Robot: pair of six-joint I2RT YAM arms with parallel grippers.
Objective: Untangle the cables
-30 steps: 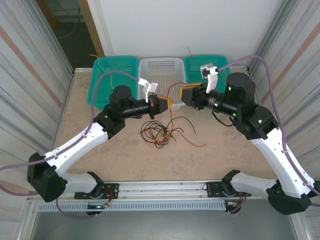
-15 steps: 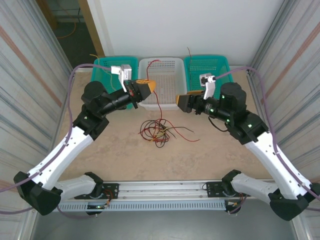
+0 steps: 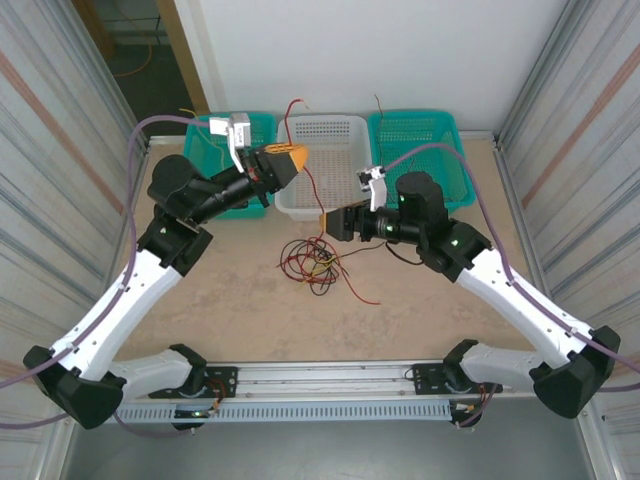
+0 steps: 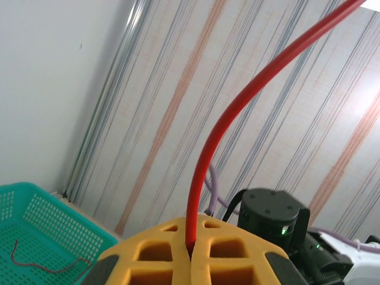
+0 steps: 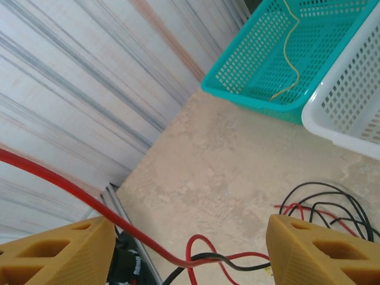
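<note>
A tangle of thin red, black and yellow cables (image 3: 315, 262) lies on the table's middle. My left gripper (image 3: 296, 157) is raised over the baskets, shut on a red cable (image 3: 310, 180) that runs from above its pads down to the tangle; the left wrist view shows the red cable (image 4: 209, 148) pinched between the yellow pads (image 4: 160, 261). My right gripper (image 3: 328, 222) hangs open well above the tangle's right side. In the right wrist view the red cable (image 5: 71, 193) and a black cable (image 5: 237, 266) cross the gap between its fingers (image 5: 314, 252).
Three baskets stand along the back: a teal basket (image 3: 205, 170) holding a yellow wire (image 5: 289, 56), a white basket (image 3: 345, 130) in the middle, and a teal basket (image 3: 440, 135) at the right holding a thin wire (image 4: 47, 261). Corrugated walls close both sides.
My left gripper has risen and moved back over the baskets, drawing the red cable up out of the tangle. The right gripper has swung left and down toward the tangle.
</note>
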